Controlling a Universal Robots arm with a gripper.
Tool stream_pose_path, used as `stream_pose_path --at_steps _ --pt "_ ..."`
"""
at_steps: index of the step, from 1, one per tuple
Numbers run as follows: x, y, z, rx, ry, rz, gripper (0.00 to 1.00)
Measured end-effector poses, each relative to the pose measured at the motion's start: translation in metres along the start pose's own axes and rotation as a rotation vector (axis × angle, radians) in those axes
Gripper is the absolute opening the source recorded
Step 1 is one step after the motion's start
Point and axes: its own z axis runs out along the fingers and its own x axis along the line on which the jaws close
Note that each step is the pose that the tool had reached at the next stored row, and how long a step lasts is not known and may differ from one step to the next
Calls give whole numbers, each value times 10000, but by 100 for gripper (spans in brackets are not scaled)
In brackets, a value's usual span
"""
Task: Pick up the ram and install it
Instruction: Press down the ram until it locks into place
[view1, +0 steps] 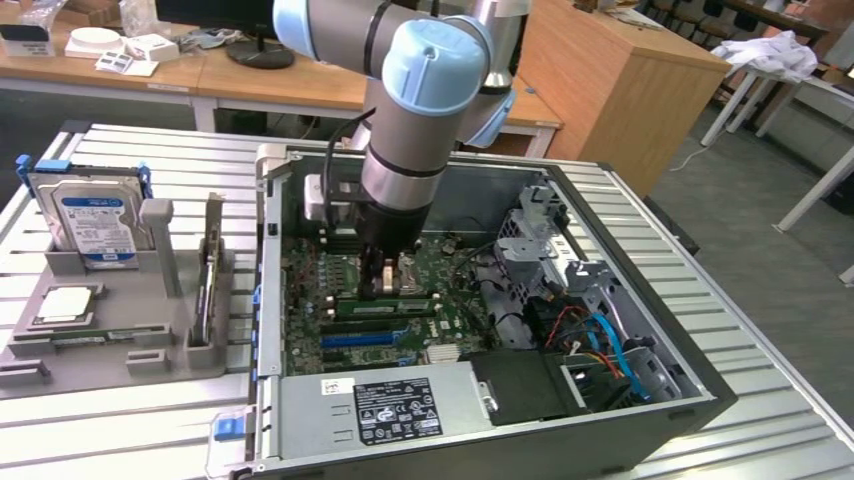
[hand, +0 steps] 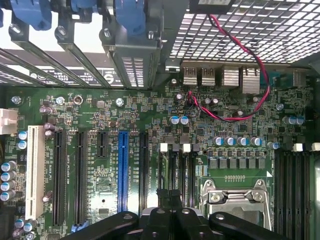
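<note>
hand (hand: 170, 220) sat nearest the wrist camera, its black fingers closed together, low over the motherboard (hand: 210, 130) and pointing at a bank of memory slots (hand: 177, 170) with white latches. exterior view: hand (view1: 382, 285) reached down inside the open computer case (view1: 627, 435), which lay on the slatted desk (view1: 747, 330).

ram (view1: 380, 306): long green stick lying across the board directly beneath the fingertips. it already rested in a slot; could not tell whether the closed fingers pinched it.

on the exterior view's left, well apart from the case, a grey tray (view1: 147, 330) carried a hard drive (view1: 87, 215) standing on edge.

handling judgement: ram should be light, thin and stiff, but brittle if bent or twisted, and easily damaged at the chips and contact edge. best held across the flat faces near the middle of the upper long edge, kept square to the slot so it would not tilt.
</note>
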Motion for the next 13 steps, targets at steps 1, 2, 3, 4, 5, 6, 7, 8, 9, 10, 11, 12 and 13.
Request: stream_pose_path --at_steps 1,2,3,4,5,6,7,8,9,10,11,12,13 --pt "0 0 3 -1 2 0 11" --pt "1 0 7 -2 2 0 11" --pt "1 0 10 -2 4 0 11" --pt "2 0 11 -3 5 0 11" --pt "2 0 11 -3 5 0 11" --pt "2 0 11 -3 5 0 11" --pt "2 0 12 -3 4 0 11" --pt "1 0 12 -2 3 -1 11" --pt "2 0 13 -2 4 0 11" --pt "1 -1 16 -1 1 -1 11" --pt "2 -1 20 -1 0 -1 11" --pt "2 -1 22 -1 2 -1 11" --pt "2 -1 23 -3 4 0 11"
